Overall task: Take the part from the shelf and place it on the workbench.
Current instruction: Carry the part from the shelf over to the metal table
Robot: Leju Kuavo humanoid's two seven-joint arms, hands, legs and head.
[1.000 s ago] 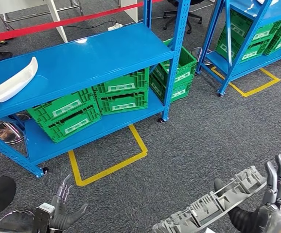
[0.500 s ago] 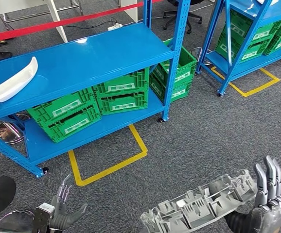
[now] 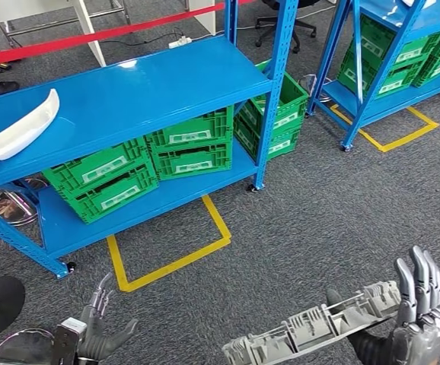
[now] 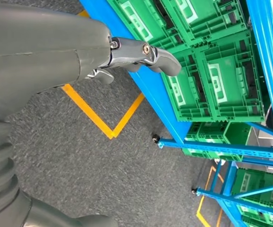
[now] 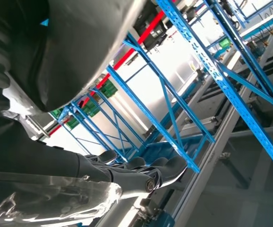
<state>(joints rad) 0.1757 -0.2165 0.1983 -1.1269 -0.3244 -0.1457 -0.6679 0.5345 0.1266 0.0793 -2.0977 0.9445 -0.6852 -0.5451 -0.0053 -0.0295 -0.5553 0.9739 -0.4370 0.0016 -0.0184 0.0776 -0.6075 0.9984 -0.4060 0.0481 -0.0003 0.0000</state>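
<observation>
Two robot hands are seen: the left hand (image 3: 100, 328), empty with fingers apart, and the right hand (image 3: 418, 319), by which one long grey ribbed part (image 3: 315, 328) is held. One white curved part (image 3: 24, 124) is counted on the top board of the near blue shelf (image 3: 148, 84). Two blue shelf units are counted in the head view, the second one (image 3: 373, 46) standing well apart to the right. Four green crates (image 3: 192, 148) are counted under the near shelf's top board, and two more stacked crates (image 3: 275, 114) just beside its right post. Two yellow floor outlines (image 3: 171, 262) are seen, one before each shelf. One red bar (image 3: 91, 38) is seen behind.
</observation>
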